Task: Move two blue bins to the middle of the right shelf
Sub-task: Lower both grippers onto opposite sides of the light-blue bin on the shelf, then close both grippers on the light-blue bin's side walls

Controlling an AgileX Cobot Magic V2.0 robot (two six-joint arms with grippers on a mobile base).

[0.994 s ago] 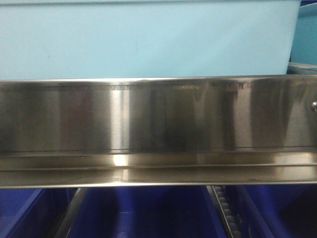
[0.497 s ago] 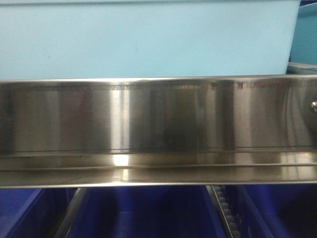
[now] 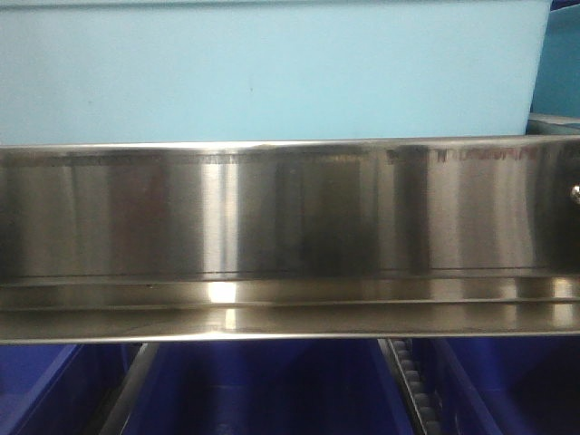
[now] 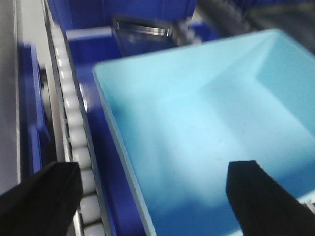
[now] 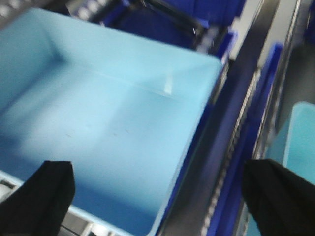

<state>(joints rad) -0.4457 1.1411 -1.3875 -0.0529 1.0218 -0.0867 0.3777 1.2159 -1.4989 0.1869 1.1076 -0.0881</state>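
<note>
Little has moved in the past second: in the front view the second pale blue bin [image 3: 564, 63] at the far right sits a touch higher in frame and the reflections on the stainless steel shelf rail [image 3: 290, 236] have slid slightly, while the rail itself holds its place. That rail spans the whole view and blocks the lower part of the pale blue bin [image 3: 272, 72], whose smooth front wall fills the top of the picture; the second bin stands just beside it to the right. Under the rail, dark blue crates [image 3: 263, 390] sit either side of a roller track [image 3: 408, 381]. From the blurred left wrist view, the left gripper [image 4: 155, 169] is spread wide, one dark finger [image 4: 44, 196] over a track of white rollers [image 4: 69, 123] and the other over the bin's open inside, with the bin's left wall between them; whether either finger touches the plastic cannot be told. The right gripper [image 5: 157, 167] is likewise wide apart, astride the bin's right wall, its outer finger [image 5: 280, 196] near the second bin and a dark metal track [image 5: 236, 142]. More dark blue crates crowd the space beyond.
</note>
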